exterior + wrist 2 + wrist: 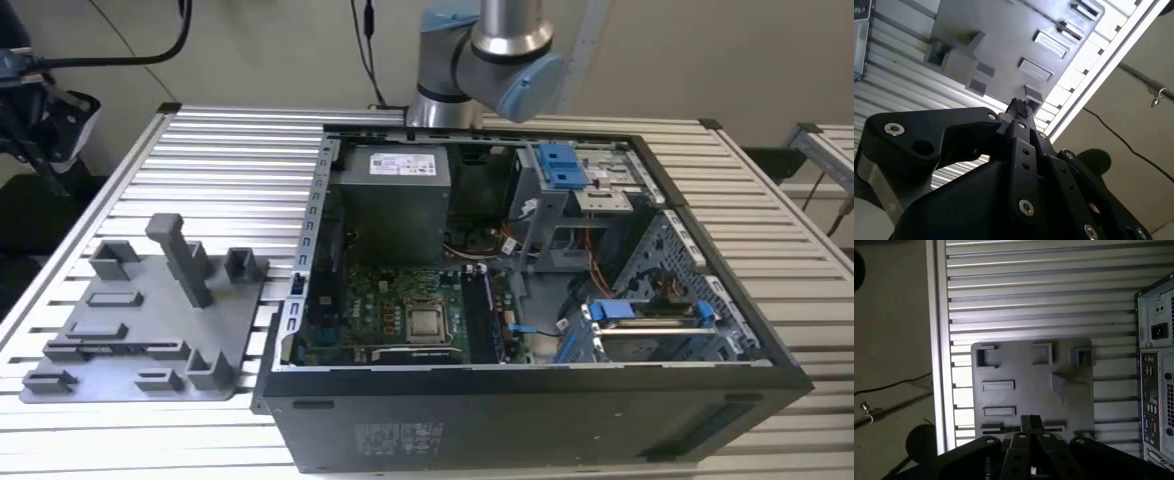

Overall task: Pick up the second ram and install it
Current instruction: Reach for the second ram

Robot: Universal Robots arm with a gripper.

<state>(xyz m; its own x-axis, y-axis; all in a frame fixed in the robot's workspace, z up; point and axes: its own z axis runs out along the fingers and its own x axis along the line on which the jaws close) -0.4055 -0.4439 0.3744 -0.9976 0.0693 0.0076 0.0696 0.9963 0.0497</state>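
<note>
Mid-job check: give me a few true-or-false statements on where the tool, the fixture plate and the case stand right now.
1. In the first wrist view the tool hangs above the grey fixture plate. True.
2. The computer case has its side panel on. False: it is open, with the motherboard in sight.
3. The fixture plate lies on the slatted table, at the exterior view's left of the case. True.
4. The fixture plate sits inside the case. False: it lies outside the case, beside it on the table.
</note>
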